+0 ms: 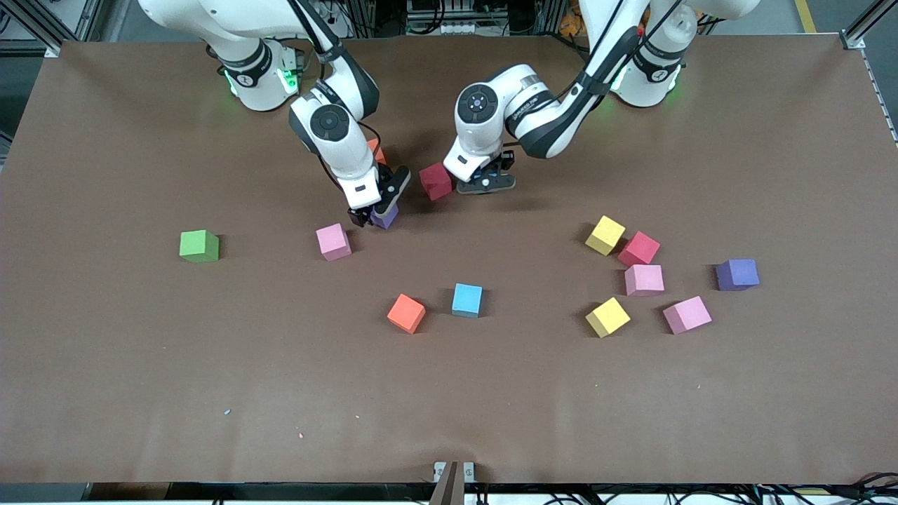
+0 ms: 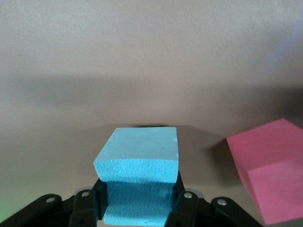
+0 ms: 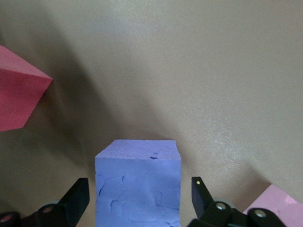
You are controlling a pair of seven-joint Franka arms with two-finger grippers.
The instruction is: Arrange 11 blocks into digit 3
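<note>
My left gripper (image 1: 484, 184) is shut on a light blue block (image 2: 137, 158), low over the table beside a dark red block (image 1: 436, 181). That red block (image 2: 270, 175) also shows in the left wrist view. My right gripper (image 1: 372, 210) stands open around a purple block (image 3: 138, 189) on the table, with a gap at each finger. The same purple block (image 1: 385, 217) lies beside a pink block (image 1: 333, 241). An orange block (image 1: 377, 151) peeks out by the right arm.
A green cube (image 1: 199, 246) lies toward the right arm's end. An orange block (image 1: 406, 313) and a light blue block (image 1: 467, 300) sit mid-table. Toward the left arm's end lie two yellow blocks (image 1: 605, 235), a red block (image 1: 638, 248), two pink blocks (image 1: 644, 279) and a purple block (image 1: 737, 274).
</note>
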